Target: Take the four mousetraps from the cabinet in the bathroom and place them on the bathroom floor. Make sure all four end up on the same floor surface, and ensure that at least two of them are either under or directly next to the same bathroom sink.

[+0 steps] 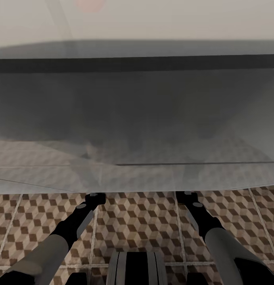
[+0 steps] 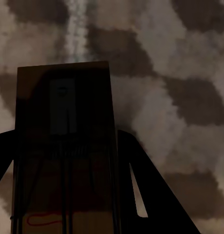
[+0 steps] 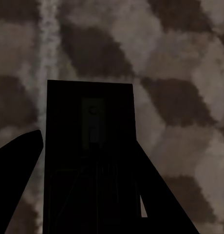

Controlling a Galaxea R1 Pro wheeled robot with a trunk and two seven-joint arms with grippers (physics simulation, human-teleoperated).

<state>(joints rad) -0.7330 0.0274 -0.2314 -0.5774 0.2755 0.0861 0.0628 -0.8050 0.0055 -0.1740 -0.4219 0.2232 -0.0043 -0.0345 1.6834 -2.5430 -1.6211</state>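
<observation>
A flat wooden mousetrap (image 2: 63, 122) with dark wire parts sits between the dark fingers (image 2: 153, 195) of my left gripper (image 2: 68, 165), which is shut on it just above the cube-patterned bathroom floor (image 2: 180, 58). My right gripper (image 3: 87, 175) is likewise shut on a second mousetrap (image 3: 90, 126), deep in shadow, close over the floor tiles (image 3: 180, 53). In the head view both arms reach forward over the floor (image 1: 140, 217), and their tips pass under a hazy grey shape (image 1: 137, 118). The cabinet and the other mousetraps are out of view.
The hazy, half see-through grey shape spans the upper head view with a dark band (image 1: 137, 63) across it; I cannot tell whether it is the sink. My base (image 1: 137, 269) shows at the bottom between the arms.
</observation>
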